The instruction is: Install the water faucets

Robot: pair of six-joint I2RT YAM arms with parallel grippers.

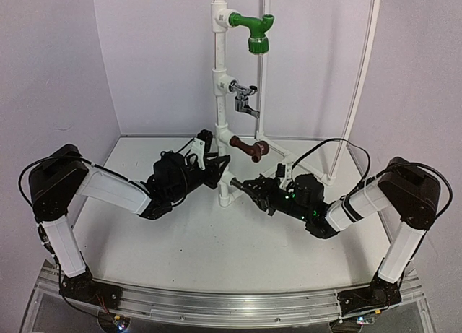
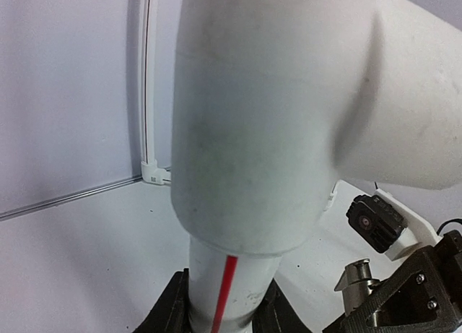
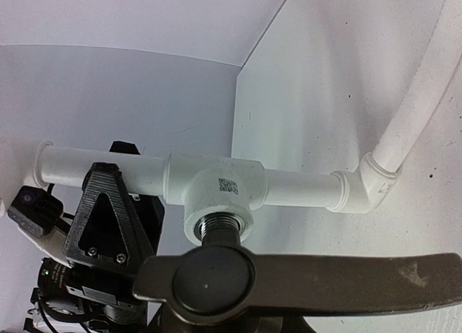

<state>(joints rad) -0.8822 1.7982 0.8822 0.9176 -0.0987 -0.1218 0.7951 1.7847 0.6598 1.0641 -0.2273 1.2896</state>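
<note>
A white pipe stand [image 1: 219, 94] carries a green faucet [image 1: 253, 31], a silver faucet [image 1: 245, 98] and a brown faucet [image 1: 251, 149] on its tees. At the lowest tee [image 3: 215, 185], the dark grey-black faucet [image 3: 289, 277] has its threaded end [image 3: 218, 225] sitting in the tee's mouth, lever handle across the right wrist view. My right gripper [image 1: 254, 191] is shut on this faucet, its fingers hidden under it. My left gripper [image 2: 224, 315] is shut on the upright pipe [image 2: 231, 282] just below a tee, one finger [image 2: 170, 311] on each side.
A thin white tube frame [image 1: 361, 80] arches behind the stand and a diagonal brace pipe [image 3: 415, 109] runs to the table. The two grippers sit close together at the stand's foot; the left finger [image 3: 108, 217] shows beside the tee. Walls enclose the back.
</note>
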